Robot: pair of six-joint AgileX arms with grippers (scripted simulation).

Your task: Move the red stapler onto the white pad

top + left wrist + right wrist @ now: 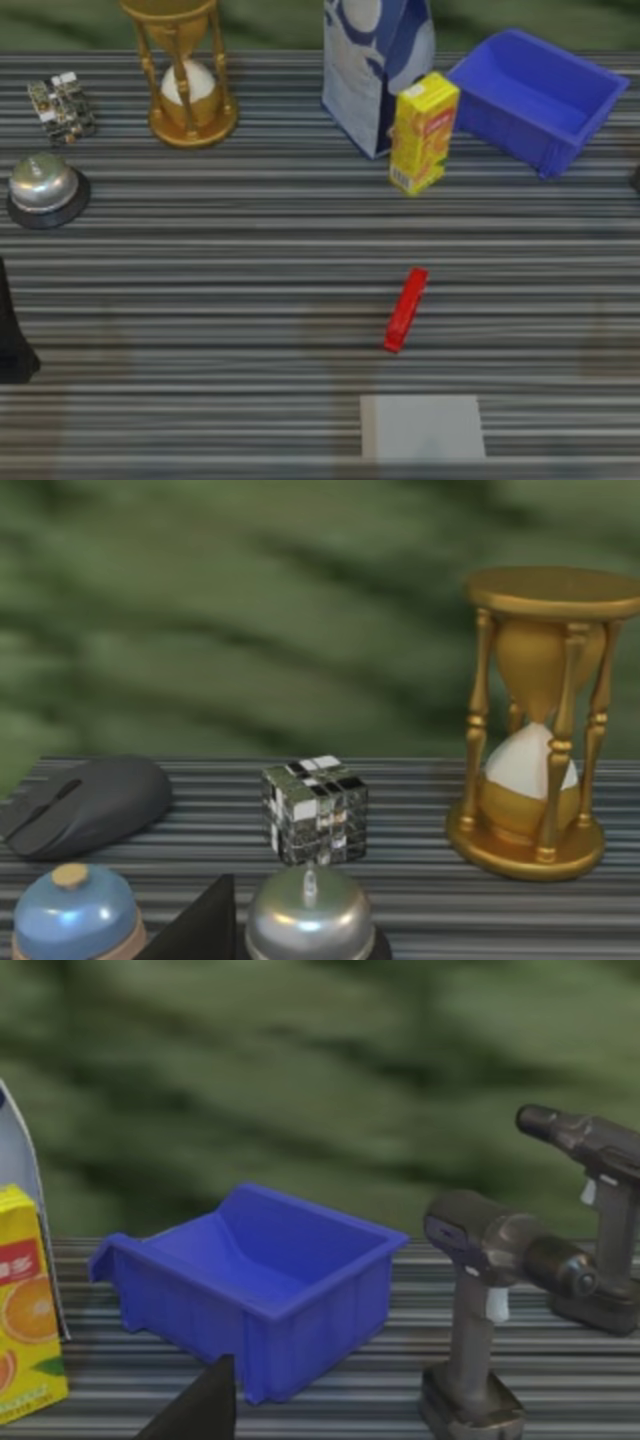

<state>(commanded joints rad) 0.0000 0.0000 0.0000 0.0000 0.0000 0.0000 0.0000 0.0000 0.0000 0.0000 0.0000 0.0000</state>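
Observation:
The red stapler (405,309) lies slanted on the striped table, right of centre, with nothing touching it. The white pad (422,428) lies flat at the front edge, a short way in front of the stapler. My left gripper (14,350) is parked at the table's left edge, far from both. Its wrist view shows one dark finger (205,930) with nothing against its inner face. My right arm (636,180) is out of the top view. One dark finger (205,1408) shows in its wrist view, also standing alone. Neither wrist view shows the stapler or the pad.
At the back stand a gold hourglass (185,70), a blue-white bag (375,70), a yellow juice carton (423,132) and a blue bin (540,98). A mirror cube (62,107) and a silver bell (45,188) sit at the left. Two drills (490,1310) stand beyond the bin.

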